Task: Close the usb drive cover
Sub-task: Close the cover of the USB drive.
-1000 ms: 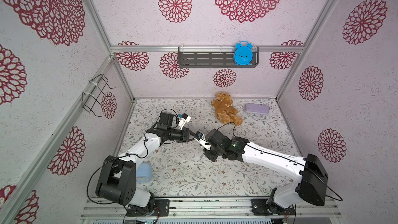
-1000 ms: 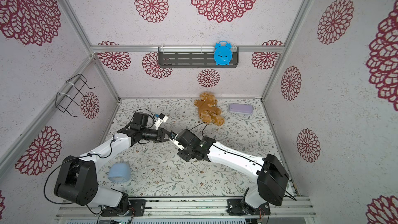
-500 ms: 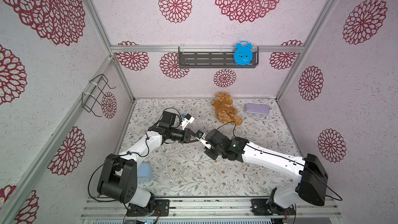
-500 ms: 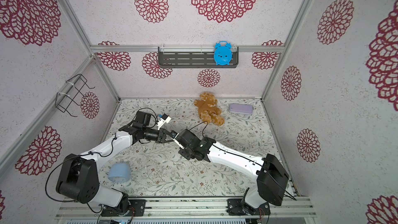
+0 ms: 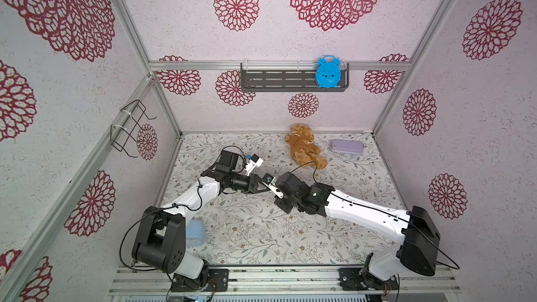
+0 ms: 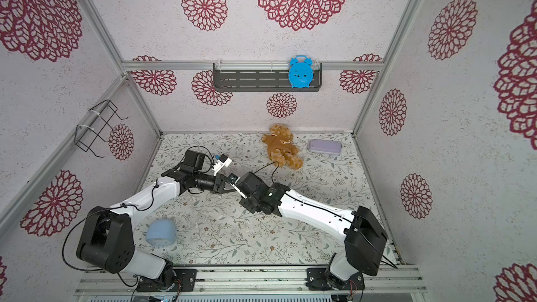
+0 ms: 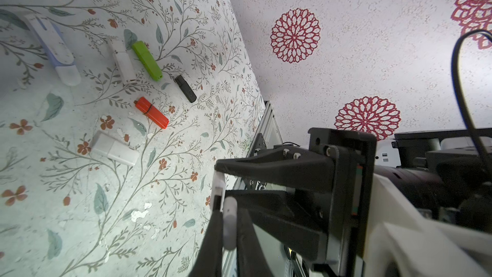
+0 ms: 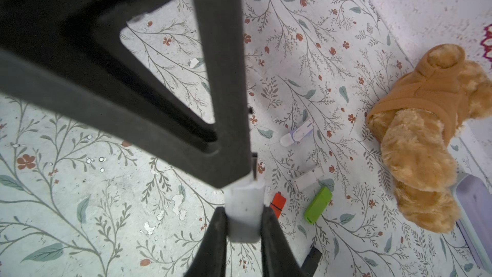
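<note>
Left gripper (image 7: 229, 209) clamped on a slim white usb drive (image 7: 229, 230); right gripper (image 8: 243, 213) clamped on a white block, probably the cover (image 8: 243, 201); whether the cover is seated on the drive cannot be told, since the fingers hide the joint. The two grippers meet tip to tip in mid-air at the centre of the frame in both top views, above the flowered mat (image 5: 261, 236). Loose on the mat beneath them lie a green drive (image 7: 147, 61), a red drive (image 7: 151, 113) and a black drive (image 7: 185, 88). Teddy bear (image 5: 305, 148) and lilac case (image 5: 347, 146) at the mat's upper right; blue cup (image 5: 195, 232) at its lower left.
</note>
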### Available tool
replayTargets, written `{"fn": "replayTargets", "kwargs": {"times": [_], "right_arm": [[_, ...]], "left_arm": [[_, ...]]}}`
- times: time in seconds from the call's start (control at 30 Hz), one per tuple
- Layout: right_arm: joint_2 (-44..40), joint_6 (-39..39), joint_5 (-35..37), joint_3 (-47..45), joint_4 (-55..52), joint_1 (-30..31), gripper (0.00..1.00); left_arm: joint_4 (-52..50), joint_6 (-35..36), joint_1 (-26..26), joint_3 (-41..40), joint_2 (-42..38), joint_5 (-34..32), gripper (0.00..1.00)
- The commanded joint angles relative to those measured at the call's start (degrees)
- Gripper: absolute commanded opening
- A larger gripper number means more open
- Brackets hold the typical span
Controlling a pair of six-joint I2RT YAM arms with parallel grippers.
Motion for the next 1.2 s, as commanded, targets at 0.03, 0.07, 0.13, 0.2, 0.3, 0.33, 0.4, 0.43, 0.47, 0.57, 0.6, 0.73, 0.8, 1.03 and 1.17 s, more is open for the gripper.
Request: {"fn": "replayTargets", "kwargs": {"times": [0.03,0.07,0.13,0.2,0.3,0.33,0.4,0.43,0.47,0.57,0.6,0.73,0.8,1.03,1.17], "right_arm": [[-1.17,-0.62,1.11,-0.2,-1.27,-0.27,0.16],[-1.2,-0.5,1.24,-0.43,-1.44,-0.25,0.16],[-1.39,-0.55,0.88,-0.7,-1.58,-0.25,0.16],[-1.56,-0.65,1.23,-0.77,-1.7,-0.27,0.16],[-2.13,-0.75,1.98,-0.71,-1.2,-0.27,0.15],[-2.39,-0.84,1.81,-0.71,-0.82,-0.22,0.15],[-2.71,-0.85,1.4,-0.7,-0.35,-0.24,0.15],[-2.86,-0.92,1.31,-0.7,-0.14,-0.26,0.15],[-2.89,-0.88,1.38,-0.7,0.19,-0.19,0.15],[-2.98,-0.8,0.95,-0.54,1.07,-0.18,0.15],[-2.98,-0.77,0.71,-0.54,1.5,-0.18,0.15],[-2.81,-0.81,1.0,-0.31,2.76,-0.16,0.15],[-2.54,-0.86,0.99,0.44,3.0,-0.1,0.15],[-3.77,-1.95,2.06,0.97,3.66,0.09,0.15],[-3.74,-2.05,3.15,0.41,1.32,0.12,0.15]], "left_arm": [[2.31,-0.65,-0.34,0.98,-1.17,-1.45,0.09],[2.49,-0.82,-0.25,0.98,-1.26,-1.33,0.09],[2.39,-0.92,-0.31,0.98,-1.4,-1.4,0.09],[2.32,-0.89,-0.2,0.77,-1.56,-1.66,0.09],[2.1,-0.9,-0.17,0.78,-1.44,-1.91,0.09],[2.01,-0.99,-0.17,0.8,-1.35,-2.22,0.09],[2.08,-1.0,-0.18,0.75,-1.17,-2.25,0.09],[2.01,-1.04,-0.24,0.93,-1.03,-2.0,0.09],[1.96,-1.0,-0.24,1.05,-0.75,-1.47,0.1],[1.42,-0.48,-0.35,1.4,-0.13,-0.97,0.1],[1.34,-0.47,-0.44,1.41,0.09,-0.7,0.1],[0.59,0.22,-0.74,1.59,0.63,0.21,0.1],[0.47,0.42,-0.89,1.63,1.03,0.42,0.1],[-2.53,2.75,-1.14,2.75,1.92,-0.01,0.1],[-2.55,2.9,-1.16,2.97,1.09,-1.13,0.1]]}}
